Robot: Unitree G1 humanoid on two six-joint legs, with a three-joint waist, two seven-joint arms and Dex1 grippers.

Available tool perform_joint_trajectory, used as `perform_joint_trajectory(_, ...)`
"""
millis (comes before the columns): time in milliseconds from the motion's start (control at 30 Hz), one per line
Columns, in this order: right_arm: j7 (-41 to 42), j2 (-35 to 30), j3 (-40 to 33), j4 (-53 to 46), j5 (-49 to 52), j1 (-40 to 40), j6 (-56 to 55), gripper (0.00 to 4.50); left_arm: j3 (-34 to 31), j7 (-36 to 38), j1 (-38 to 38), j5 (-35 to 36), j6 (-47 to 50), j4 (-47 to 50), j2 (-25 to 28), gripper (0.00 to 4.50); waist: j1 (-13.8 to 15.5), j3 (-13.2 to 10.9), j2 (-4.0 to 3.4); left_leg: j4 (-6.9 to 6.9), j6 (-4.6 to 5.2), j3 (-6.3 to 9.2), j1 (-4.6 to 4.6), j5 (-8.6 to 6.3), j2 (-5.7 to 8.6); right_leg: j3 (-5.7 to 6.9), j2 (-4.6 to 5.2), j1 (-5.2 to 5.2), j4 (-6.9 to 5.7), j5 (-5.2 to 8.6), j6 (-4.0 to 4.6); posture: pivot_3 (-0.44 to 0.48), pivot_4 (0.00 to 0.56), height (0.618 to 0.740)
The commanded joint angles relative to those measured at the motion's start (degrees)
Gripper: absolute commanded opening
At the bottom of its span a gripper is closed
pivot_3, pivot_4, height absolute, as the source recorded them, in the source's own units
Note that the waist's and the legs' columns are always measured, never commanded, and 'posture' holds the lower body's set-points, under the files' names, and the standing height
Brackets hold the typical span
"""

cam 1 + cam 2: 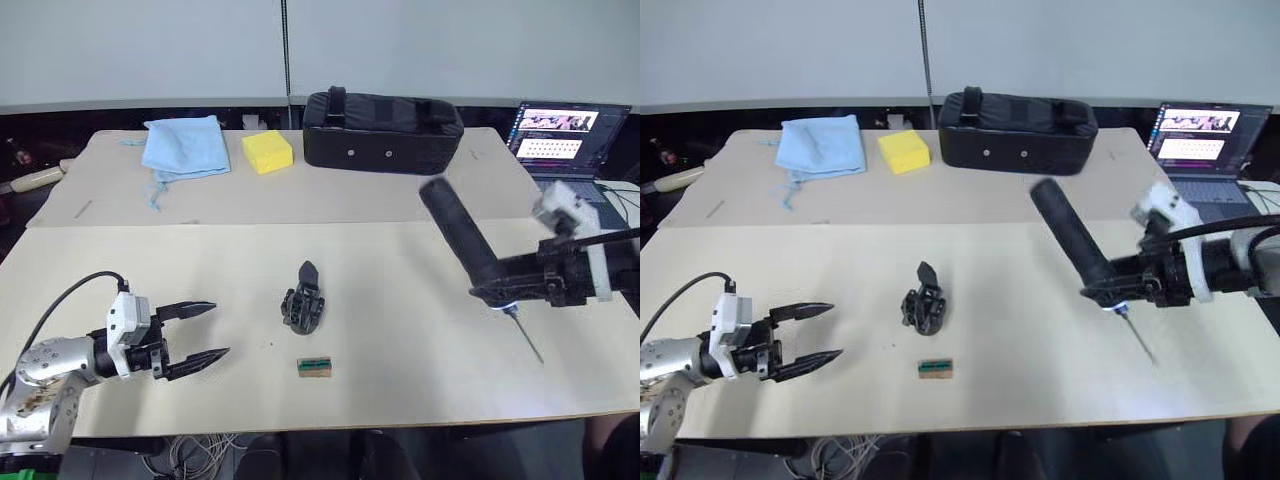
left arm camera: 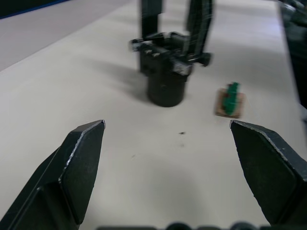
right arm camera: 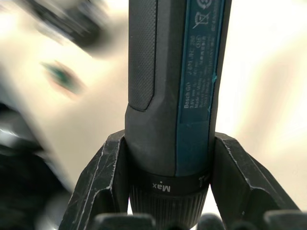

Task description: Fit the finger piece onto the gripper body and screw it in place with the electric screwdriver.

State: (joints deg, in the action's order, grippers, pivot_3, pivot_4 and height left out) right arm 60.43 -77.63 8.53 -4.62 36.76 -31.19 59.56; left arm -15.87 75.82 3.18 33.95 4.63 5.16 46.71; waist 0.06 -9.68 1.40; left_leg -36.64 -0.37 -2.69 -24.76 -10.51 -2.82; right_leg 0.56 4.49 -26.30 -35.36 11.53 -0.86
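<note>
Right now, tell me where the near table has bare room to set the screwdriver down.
Widest bare patch: between the gripper body and the right gripper holding the electric screwdriver. A second strip runs behind the gripper body, up to the seam with the far table. Crowded: the gripper body and the small brown-and-green box, with the open left gripper alongside.

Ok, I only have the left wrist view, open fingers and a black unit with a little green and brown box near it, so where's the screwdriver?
Observer: The right gripper holds the electric screwdriver, off to the gripper body's right.
Operator: Is it over the table?
Observer: Yes, tilted, bit pointing down at the table, light on at its tip.
Operator: And the finger piece?
Observer: It looks seated on the gripper body's far end, its tip pointing away from the robot.
</note>
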Motion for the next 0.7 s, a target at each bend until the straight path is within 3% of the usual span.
perform_joint_trajectory(33, 2.22, 1.03, 6.65, 5.47, -8.63, -4.93, 0.48, 1.93, -1.61, 0.05, 1.27, 1.52, 2.56, 2.84, 1.38, 4.42, -0.26, -0.05, -0.08, 0.00, 0.02, -0.06, -0.06, 0.00, 0.00, -0.04, -0.02, -0.04, 0.02, -0.03, -0.05, 0.000, 0.150, 0.740)
perform_joint_trajectory(200, 5.04, 6.12, 14.59, 15.98, -18.46, -9.17, -2.99, 1.93, -2.61, -1.48, 2.58, 2.39, 5.86, 4.80, 1.28, 4.42, -0.98, -0.09, -0.11, 0.00, 0.12, -0.09, -0.27, -0.07, -0.09, -0.09, -0.23, -0.22, 0.01, -0.16, -0.24, 0.000, 0.150, 0.740)
perform_joint_trajectory(500, 8.24, 11.88, 17.10, 27.27, -28.50, -13.13, -8.66, 1.93, -3.71, -5.37, 2.95, -0.42, 8.95, 4.63, 3.04, 4.42, -0.74, -0.12, -0.11, -0.34, 0.12, -0.12, -0.27, -0.06, -0.03, -0.16, -0.19, -0.08, 0.00, -0.24, -0.28, 0.000, 0.150, 0.740)
perform_joint_trajectory(567, 8.64, 12.49, 16.43, 28.74, -29.61, -13.41, -9.60, 2.96, -3.30, -4.67, 2.61, -1.21, 8.12, 3.04, 3.38, 4.50, -0.73, -0.12, -0.12, -0.36, 0.12, -0.12, -0.26, -0.06, -0.01, -0.16, -0.17, -0.07, -0.01, -0.26, -0.28, 0.000, 0.150, 0.740)
perform_joint_trajectory(700, 10.70, 10.99, 13.40, 29.16, -29.63, -13.89, -9.99, 4.29, -4.04, -5.80, 0.36, -2.77, 5.97, 0.66, 3.10, 4.50, -0.62, -0.12, -0.11, -0.37, 0.11, -0.15, -0.19, -0.06, -0.02, -0.16, -0.18, -0.02, -0.03, -0.29, -0.25, 0.000, 0.150, 0.740)
